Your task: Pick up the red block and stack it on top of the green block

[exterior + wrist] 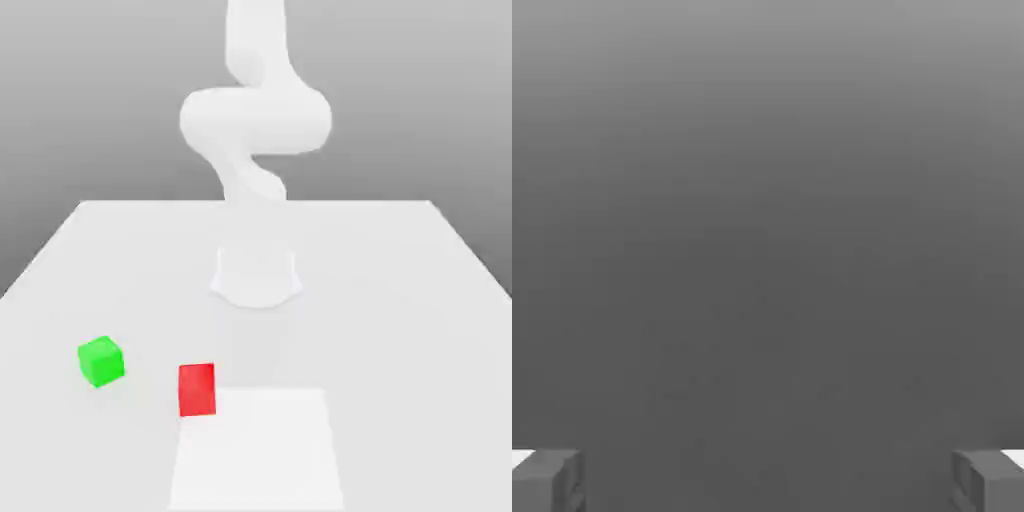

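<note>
In the hand view, the gripper (768,481) has its fingers (567,482) wide apart, one at each side, with a plain grey background between them.

Reading the exterior view as a clock face with twelve at the top, the red block (197,390) is on the white table (400,340) at seven o'clock from the foot of the arm (257,277). It stands upright, nearly square to the view, well apart from the foot and free of the fingers. How far it lies from the fingertips, and at which hour from them, I cannot tell.

The green block (101,362) sits at eight o'clock from the arm's foot, also on the table. From the red block it lies between nine and ten o'clock, the two apart with bare table between. It is turned so that one upright edge points roughly toward six.

A brighter white patch (260,455) spreads at six o'clock from the foot; the red block overlaps its corner between ten and eleven. The arm rises toward twelve, bending on the way.
</note>
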You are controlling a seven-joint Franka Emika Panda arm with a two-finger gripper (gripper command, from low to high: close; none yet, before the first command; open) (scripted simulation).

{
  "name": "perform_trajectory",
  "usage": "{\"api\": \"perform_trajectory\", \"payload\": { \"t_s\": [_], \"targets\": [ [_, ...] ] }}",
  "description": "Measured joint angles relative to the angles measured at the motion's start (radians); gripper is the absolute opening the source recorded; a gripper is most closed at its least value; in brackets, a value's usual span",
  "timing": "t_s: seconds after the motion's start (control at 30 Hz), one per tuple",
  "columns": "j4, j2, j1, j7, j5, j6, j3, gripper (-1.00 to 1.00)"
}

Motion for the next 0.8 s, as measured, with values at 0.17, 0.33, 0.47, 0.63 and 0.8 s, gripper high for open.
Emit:
{"api": "perform_trajectory", "payload": {
  "t_s": [0.17, 0.33, 0.47, 0.63, 0.8],
  "targets": [
    [-0.114, 0.131, -0.084, 0.207, 0.027, 0.096, 0.038, 0.0],
    [-0.224, 0.258, -0.161, 0.414, 0.046, 0.19, 0.077, 0.0],
    [-0.312, 0.36, -0.22, 0.583, 0.056, 0.265, 0.107, 0.0],
    [-0.422, 0.487, -0.295, 0.801, 0.06, 0.358, 0.145, 0.0],
    [-0.532, 0.616, -0.352, 1.034, 0.042, 0.453, 0.158, 0.0]
  ]
}}
